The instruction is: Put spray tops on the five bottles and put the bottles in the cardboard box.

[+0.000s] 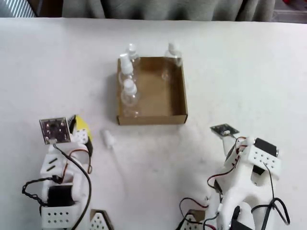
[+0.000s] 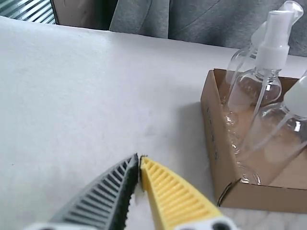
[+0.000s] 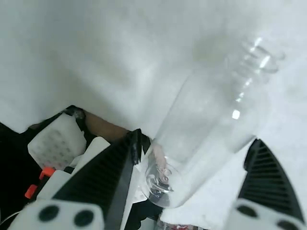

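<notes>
Cardboard box [image 1: 160, 98], matte brown with square walls, sits toward 12 o'clock with four capped bottles [image 1: 128, 91] inside. Fifth bottle [image 3: 211, 120], slick clear plastic with a bare threaded neck, lies inside the right gripper [image 3: 197, 138]. Can't tell if it's clamped, so I'd guess it could roll free. Tiny white spray top [image 1: 108, 139] lies at the box's 7 o'clock and looks easy to flick away. The left gripper [image 2: 139, 160] is at its 9 o'clock, pinched closed, empty.
</notes>
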`<action>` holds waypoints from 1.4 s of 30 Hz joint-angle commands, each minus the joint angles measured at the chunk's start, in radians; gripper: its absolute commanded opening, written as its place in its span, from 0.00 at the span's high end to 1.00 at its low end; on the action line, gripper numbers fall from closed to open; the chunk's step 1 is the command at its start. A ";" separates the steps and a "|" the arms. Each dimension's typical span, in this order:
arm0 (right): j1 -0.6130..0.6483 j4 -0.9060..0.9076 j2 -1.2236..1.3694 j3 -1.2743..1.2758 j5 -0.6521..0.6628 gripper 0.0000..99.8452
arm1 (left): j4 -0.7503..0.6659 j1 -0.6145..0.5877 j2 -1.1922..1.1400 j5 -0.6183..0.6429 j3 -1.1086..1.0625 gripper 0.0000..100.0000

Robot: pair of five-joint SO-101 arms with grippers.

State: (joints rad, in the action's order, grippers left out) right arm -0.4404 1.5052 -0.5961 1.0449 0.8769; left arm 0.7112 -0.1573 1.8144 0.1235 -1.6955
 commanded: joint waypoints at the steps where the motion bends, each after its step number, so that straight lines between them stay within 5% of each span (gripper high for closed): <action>1: -0.030 -0.012 -0.007 -0.006 0.011 0.81 | -0.009 -0.012 0.013 -0.014 0.003 0.98; 5: -0.053 -0.013 -0.007 -0.011 0.006 0.99 | -0.009 -0.012 0.013 -0.014 0.003 0.98; 8: -0.081 -0.013 -0.008 -0.026 0.006 0.94 | -0.009 -0.012 0.013 -0.014 0.003 0.98; 21: -0.223 -0.025 0.002 -0.373 0.006 0.98 | -0.009 -0.012 0.013 -0.014 0.003 0.98; 39: -0.232 -0.424 0.245 -0.391 0.006 0.98 | -0.009 -0.012 0.013 -0.014 0.003 0.98; 42: -0.232 -0.458 0.294 -0.391 0.011 0.90 | -0.009 -0.012 0.012 -0.014 0.003 0.98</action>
State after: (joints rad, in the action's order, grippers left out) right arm -0.6644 1.0863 -0.3184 0.6966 0.8800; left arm 0.7112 -0.1573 1.8144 0.1235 -1.6955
